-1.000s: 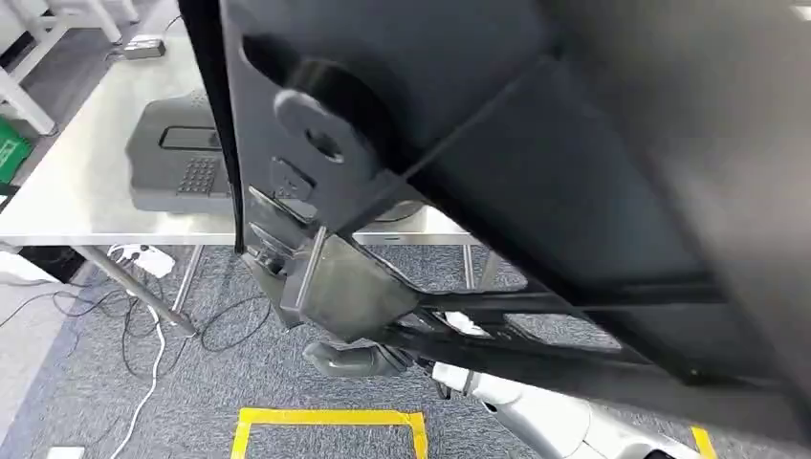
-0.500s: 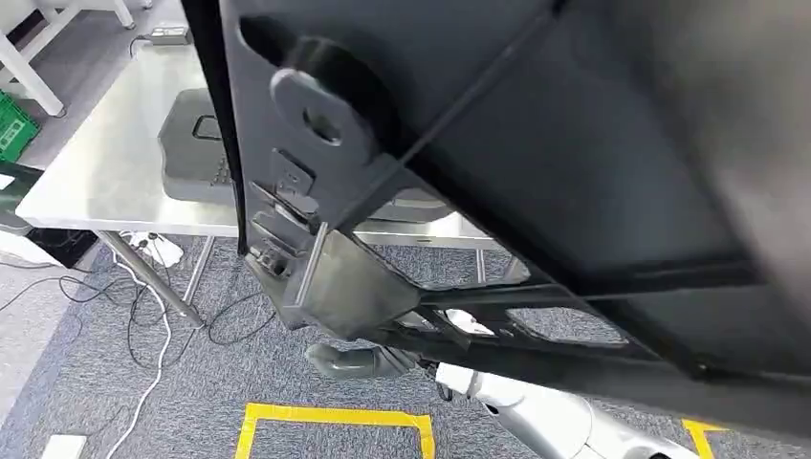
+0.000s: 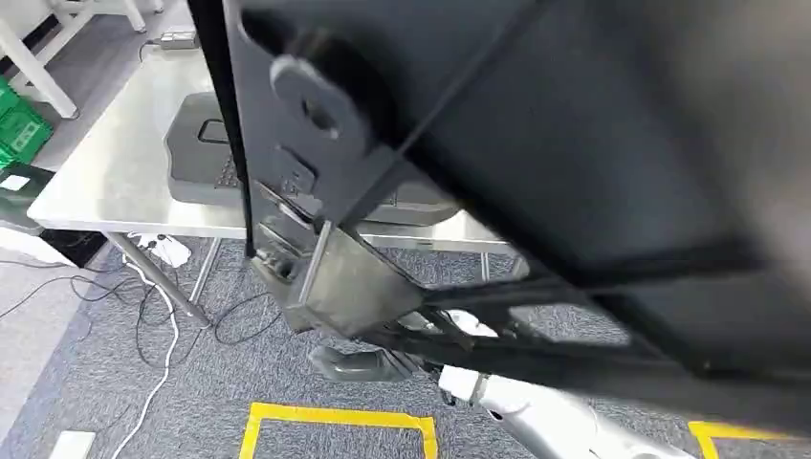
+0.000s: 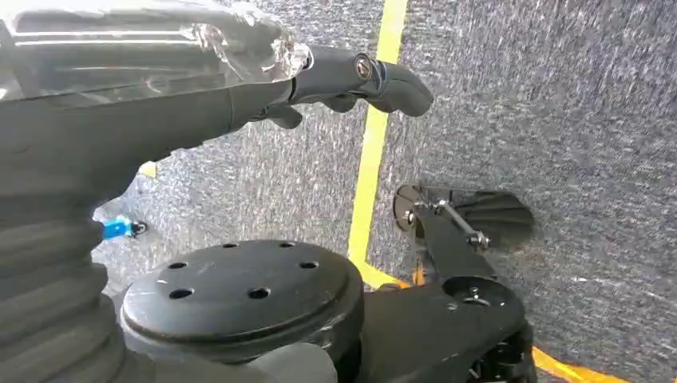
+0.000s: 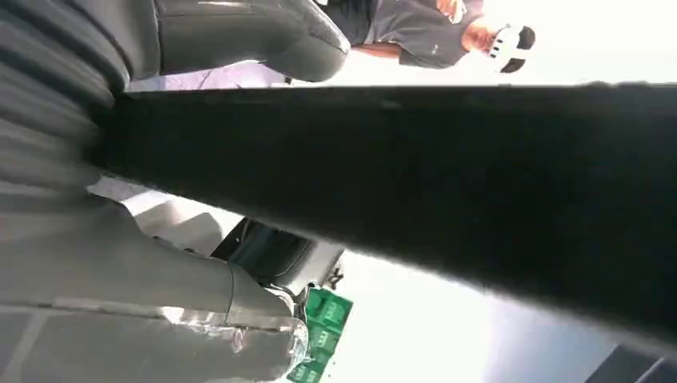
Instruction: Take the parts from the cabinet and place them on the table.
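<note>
Carrying a large black panel (image 3: 574, 143), flat and matte with raised ribs and a round boss, the robot faces the white table (image 3: 115, 182), where a grey moulded part (image 3: 206, 158) with a grille patch already lies. The panel hangs tilted above the carpet, near the table's front edge and hiding much of it; judged from this, the step in hand is transport, and doing it well means levelling the panel and setting it down beside the grey part. The right hand (image 5: 144, 263) grips the panel's dark edge, thumb over one face. The left hand (image 4: 351, 76) hangs over grey carpet with fingers open, holding nothing. Yellow floor tape (image 3: 335, 418) marks the carpet below.
</note>
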Available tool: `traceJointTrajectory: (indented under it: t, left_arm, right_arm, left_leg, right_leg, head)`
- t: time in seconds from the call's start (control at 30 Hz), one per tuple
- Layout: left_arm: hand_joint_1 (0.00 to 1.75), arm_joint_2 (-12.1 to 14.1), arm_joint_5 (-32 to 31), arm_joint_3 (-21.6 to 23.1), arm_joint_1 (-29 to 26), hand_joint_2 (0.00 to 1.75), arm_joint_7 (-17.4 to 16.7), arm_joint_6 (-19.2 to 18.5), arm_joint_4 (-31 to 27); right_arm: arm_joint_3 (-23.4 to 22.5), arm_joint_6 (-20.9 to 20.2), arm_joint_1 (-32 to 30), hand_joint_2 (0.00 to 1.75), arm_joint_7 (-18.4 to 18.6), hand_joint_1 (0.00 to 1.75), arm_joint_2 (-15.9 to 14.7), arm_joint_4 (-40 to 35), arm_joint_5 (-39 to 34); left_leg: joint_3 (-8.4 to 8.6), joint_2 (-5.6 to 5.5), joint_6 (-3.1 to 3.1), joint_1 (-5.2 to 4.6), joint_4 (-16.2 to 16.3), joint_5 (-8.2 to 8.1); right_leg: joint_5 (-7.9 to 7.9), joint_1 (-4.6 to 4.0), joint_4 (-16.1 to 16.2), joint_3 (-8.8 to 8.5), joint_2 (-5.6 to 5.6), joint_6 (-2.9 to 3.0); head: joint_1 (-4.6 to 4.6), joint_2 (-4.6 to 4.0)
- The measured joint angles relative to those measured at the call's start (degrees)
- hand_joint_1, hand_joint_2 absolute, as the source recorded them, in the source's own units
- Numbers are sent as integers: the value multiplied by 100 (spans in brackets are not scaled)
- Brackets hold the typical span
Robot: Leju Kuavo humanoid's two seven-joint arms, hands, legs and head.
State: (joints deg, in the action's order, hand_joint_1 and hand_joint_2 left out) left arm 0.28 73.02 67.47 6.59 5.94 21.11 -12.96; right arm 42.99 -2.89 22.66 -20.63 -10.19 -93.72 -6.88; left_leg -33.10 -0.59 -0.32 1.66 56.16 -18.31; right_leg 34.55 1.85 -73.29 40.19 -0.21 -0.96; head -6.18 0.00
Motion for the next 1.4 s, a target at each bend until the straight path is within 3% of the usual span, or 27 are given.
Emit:
traceJointTrajectory:
  t: [0.1, 0.13, 0.17, 0.2, 0.3, 0.37, 0.43, 0.47, 0.5, 0.53, 0.6, 0.63, 0.7, 0.77, 0.83, 0.87, 0.93, 1.0, 1.03, 1.1, 1.13, 1.17, 1.2, 1.23, 1.3, 1.37, 1.4]
  left_arm:
    - [0, 0, -2, 0, 3, 175, 0, -11, 0]
    - [0, 28, -2, 0, 5, 175, 0, -13, 6]
    - [0, 31, -7, 0, 19, 175, -4, -22, 7]
    - [0, 31, -13, 0, 17, 175, -2, -22, 7]
    - [0, 31, 7, 2, 14, 175, -9, -22, 7]
    - [0, 31, 9, 0, 20, 175, -9, -22, 7]
    - [0, 31, 11, 0, 14, 175, -9, -22, 7]
    - [0, 31, 18, 0, 10, 175, -9, -22, 7]
    - [0, 31, 15, 0, 11, 175, -7, -22, 7]
    - [0, 31, 17, 0, 15, 175, -9, -22, 7]
    - [0, 31, 28, 0, 8, 175, -9, -20, 7]
    - [0, 35, 31, 0, -7, 175, -9, -17, 7]
    - [0, 42, 33, 0, 8, 175, -9, -9, 9]
    - [0, 44, 37, 0, 1, 175, -9, -2, 9]
    - [0, 46, 35, 0, -22, 175, -6, -2, 9]
    - [0, 46, 39, 0, -15, 175, -9, 4, 9]
    - [0, 46, 37, 0, -6, 175, -9, 4, 9]
    - [0, 46, 39, 0, -20, 175, -9, 2, 9]
    - [0, 46, 48, 0, -29, 175, -15, 2, 9]
    - [0, 46, 59, 0, -29, 175, -26, 4, 9]
    - [0, 46, 66, 0, -27, 175, -26, 9, 9]
    - [0, 35, 72, 0, -44, 175, -28, 18, 9]
    - [0, 28, 72, 0, -17, 175, -28, 24, 9]
    - [0, 26, 77, 0, -4, 175, -44, 31, 9]
    - [0, 17, 76, 0, 6, 175, -44, 33, 9]
    - [0, 17, 70, 0, 16, 175, -44, 48, 9]
    - [0, 17, 68, 0, 14, 175, -44, 48, 9]
  right_arm:
    - [-2, 11, -8, 175, 22, 175, -13, -39, 4]
    - [-2, 13, -12, 175, 28, 175, -20, -41, 11]
    - [-4, 15, -23, 175, 39, 175, -20, -66, 20]
    - [-11, 26, -40, 175, 39, 175, -37, -81, 24]
    - [-11, 22, -40, 175, 41, 175, -35, -109, 37]
    - [-11, 15, -35, 175, 42, 175, -31, -125, 39]
    - [-11, 13, -41, 175, 42, 175, -31, -125, 46]
    - [-11, 13, -42, 175, 41, 175, -31, -125, 50]
    - [-11, 13, -43, 175, 41, 175, -31, -125, 52]
    - [-11, 11, -42, 175, 41, 175, -31, -125, 52]
    - [-11, -39, -35, 175, 39, 175, -24, -125, 50]
    - [-11, -57, -37, 175, 35, 175, -15, -125, 41]
    - [-9, -74, -28, 175, 28, 175, -9, -118, 26]
    - [-9, -90, -32, 175, 17, 175, -7, -118, 17]
    - [-9, -92, -4, 175, 13, 175, -9, -116, 15]
    - [-9, -94, 14, 175, 9, 175, -9, -116, 6]
    - [-11, -98, 9, 175, -7, 175, -9, -101, -7]
    - [-9, -111, -11, 175, -28, 175, -9, -81, -15]
    - [-9, -109, -10, 175, -33, 175, -9, -74, -15]
    - [-9, -111, -9, 175, -48, 175, -9, -61, -18]
    - [-9, -118, -9, 175, -55, 175, -9, -53, -15]
    - [-9, -125, -13, 175, -66, 175, -9, -24, -15]
    - [-7, -125, 2, 175, -68, 175, -4, -11, -13]
    - [-9, -127, 1, 175, -77, 175, -2, -11, -17]
    - [-11, -127, 44, 175, -83, 175, 11, -11, -13]
    - [-11, -127, 63, 175, -83, 175, 24, -4, -13]
    - [-9, -127, 76, 175, -83, 175, 35, 0, -11]
  left_leg:
    - [-6, -11, -166, 90, 154, -115]
    - [-29, -11, -234, 105, 204, -171]
    - [-67, -7, -309, 53, 295, -235]
    - [-45, -13, -335, 66, 259, -232]
    - [33, -26, -443, 124, 231, -277]
    - [-176, 29, -424, 111, 741, -511]
    - [-687, 34, -389, 55, 1655, -809]
    - [-910, 34, -370, 31, 1988, -854]
    - [-1009, 34, -336, 5, 2050, -778]
    - [-973, 34, -276, -36, 1852, -554]
    - [-659, 34, -121, -129, 950, 67]
    - [-553, 47, -38, -176, 645, 150]
    - [-371, 74, -4, -224, 405, -30]
    - [-324, 65, 27, -205, 312, -43]
    - [-98, 23, 62, -173, 147, -55]
    - [-27, 9, 86, -173, 110, -71]
    - [42, 2, 126, -173, 97, -142]
    - [142, -4, 120, -173, 97, -246]
    - [223, -9, 111, -173, 98, -307]
    - [402, -18, 89, -175, 98, -436]
    - [499, -18, 67, -180, 98, -524]
    - [515, -18, 41, -175, 110, -574]
    - [496, -30, -1, -171, 121, -601]
    - [504, -22, -49, -157, 114, -639]
    - [551, -21, -101, -174, 245, -591]
    - [359, 1, -152, -155, 711, -595]
    - [136, 1, -199, -125, 1062, -675]
  right_leg:
    - [-729, 98, 1185, -517, -1, -97]
    - [-610, 91, 1308, -570, 51, -127]
    - [-598, 62, 1355, -568, 88, -33]
    - [-573, 46, 1294, -552, 77, 38]
    - [-533, 24, 1293, -599, 76, 191]
    - [-491, 2, 1308, -676, 43, 273]
    - [-443, -40, 1308, -728, 23, 333]
    - [-413, -71, 1307, -755, 21, 353]
    - [-379, -100, 1307, -793, 22, 364]
    - [-335, -124, 1308, -852, 23, 369]
    - [-233, -153, 1318, -1001, 24, 377]
    - [-187, -149, 1349, -1043, 22, 376]
    - [-149, -170, 1392, -1078, 17, 319]
    - [-255, -160, 1403, -1139, -22, 239]
    - [-226, -152, 1253, -1160, -20, 196]
    - [-190, -150, 984, -1022, 4, 177]
    - [49, -145, 229, -475, 10, 151]
    - [230, -140, -132, -27, 9, 127]
    - [105, -137, 8, 32, 9, 126]
    - [-461, -138, 719, -99, 10, 139]
    - [-976, -146, 1244, -205, 12, 182]
    - [-1058, -181, 1292, -159, 24, 228]
    - [-937, -227, 1426, -173, 14, 247]
    - [-1044, -229, 1374, -174, 16, 291]
    - [-970, -231, 1435, -272, 33, 367]
    - [-914, -177, 1518, -442, 11, 420]
    - [-882, -165, 1520, -479, 5, 450]
  head:
    - [24, 0]
    - [41, 0]
    - [70, 0]
    - [24, 0]
    - [-28, 0]
    - [-123, 0]
    - [-147, 0]
    - [-151, 0]
    - [-144, 0]
    - [-147, 0]
    - [-147, 0]
    - [-147, 0]
    - [-164, 0]
    - [-158, 0]
    - [-132, 0]
    - [-151, 0]
    - [-134, 0]
    - [-88, 0]
    - [-66, 0]
    - [-44, 0]
    - [-31, 0]
    - [-58, 0]
    - [-84, 0]
    - [-50, 0]
    - [-55, 0]
    - [-81, 0]
    - [-147, 0]
